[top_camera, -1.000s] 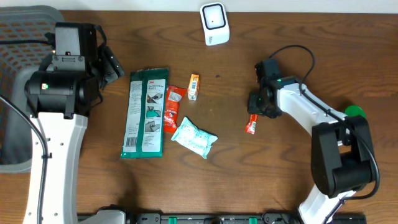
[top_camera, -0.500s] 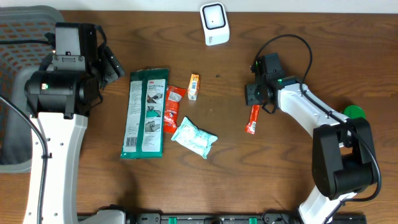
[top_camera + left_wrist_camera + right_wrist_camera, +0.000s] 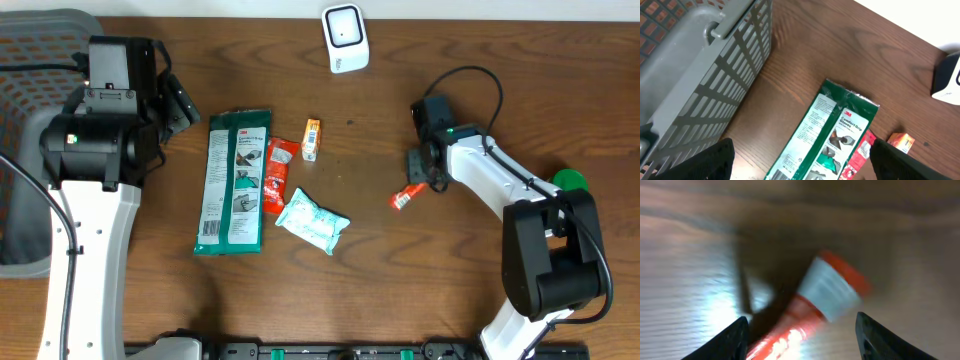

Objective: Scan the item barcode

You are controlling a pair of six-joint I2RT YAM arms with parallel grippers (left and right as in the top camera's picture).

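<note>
Wood table [image 3: 450, 290]: red tube [image 3: 405, 197], white collar, lying diagonal; right claw [image 3: 801, 330], left claw [image 3: 802, 160] both released.

Left jaws, right jaws seemingly apart

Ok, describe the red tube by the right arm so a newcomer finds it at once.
On the table, find the right gripper, below and right of the white scanner. The tube lies on the wood at its open jaws. It is small and red with a pale band, tilted, and lies alone, unlike the red packet that sits beside the green pack.
</note>
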